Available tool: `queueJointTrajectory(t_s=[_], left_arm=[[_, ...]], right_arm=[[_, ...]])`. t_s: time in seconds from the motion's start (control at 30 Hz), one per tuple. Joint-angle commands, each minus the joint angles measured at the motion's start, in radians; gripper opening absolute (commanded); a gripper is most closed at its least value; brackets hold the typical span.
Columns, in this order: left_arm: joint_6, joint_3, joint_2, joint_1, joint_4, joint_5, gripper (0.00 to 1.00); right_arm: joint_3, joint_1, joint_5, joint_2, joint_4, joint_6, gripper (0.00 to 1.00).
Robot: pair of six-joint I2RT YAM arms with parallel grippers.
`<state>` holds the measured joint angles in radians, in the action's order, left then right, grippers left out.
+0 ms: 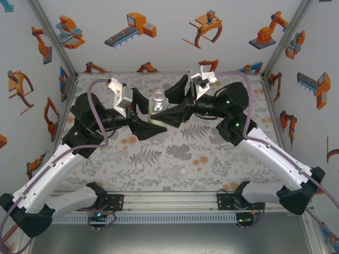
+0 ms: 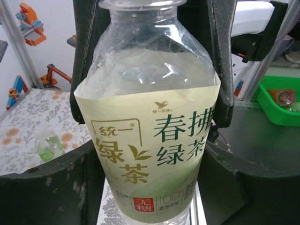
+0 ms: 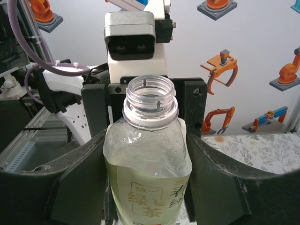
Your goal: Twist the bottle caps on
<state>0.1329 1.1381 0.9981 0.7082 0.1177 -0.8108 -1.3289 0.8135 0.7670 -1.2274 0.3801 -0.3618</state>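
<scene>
Top: bottle [image 1: 158,100] is being held upright over the mat [image 1: 222,148], toward its back edge, btwn left gripper [image 1: 150,112] and right gripper [image 1: 172,101]. A white cap [image 1: 184,171] is lying near the front edge.
Left wrist: right gripper's fingers [image 2: 220,70] are clamping the labelled body. Left gripper's hold, can't tell.
Right wrist: neck is gaping, uncapped.
Prob. light, thin-walled, denting easily. I'd be holding at the label, gently.

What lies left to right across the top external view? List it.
Left arm's white wrist camera bracket → tall clear plastic bottle, its mouth uncapped → small white round plastic cap → right arm's white wrist camera bracket.
</scene>
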Motion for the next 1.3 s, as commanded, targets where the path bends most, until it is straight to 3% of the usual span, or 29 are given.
queueJointTrajectory(t_s=[0.0, 0.73, 0.97, 1.1, 1.2, 1.27], left_arm=[[0.000, -0.028, -0.013, -0.002, 0.037, 0.030, 0.69], [0.050, -0.026, 0.049, 0.004, 0.106, -0.047, 0.74], [0.044, -0.024, 0.050, 0.008, 0.095, -0.059, 0.63], [0.033, -0.020, 0.048, 0.007, 0.074, -0.056, 0.49], [0.021, -0.012, 0.048, 0.005, 0.039, -0.035, 0.40], [0.005, -0.009, 0.043, 0.004, 0.012, -0.019, 0.36]], right_arm=[[-0.060, 0.013, -0.011, -0.001, 0.028, 0.007, 0.24], [-0.085, 0.022, -0.056, 0.015, 0.051, -0.001, 0.24], [-0.084, 0.023, -0.055, 0.018, 0.048, -0.002, 0.24], [-0.078, 0.023, -0.064, 0.024, 0.033, 0.005, 0.24], [-0.075, 0.023, -0.072, 0.029, 0.013, 0.013, 0.36], [-0.073, 0.023, -0.082, 0.034, -0.012, 0.028, 0.55]])
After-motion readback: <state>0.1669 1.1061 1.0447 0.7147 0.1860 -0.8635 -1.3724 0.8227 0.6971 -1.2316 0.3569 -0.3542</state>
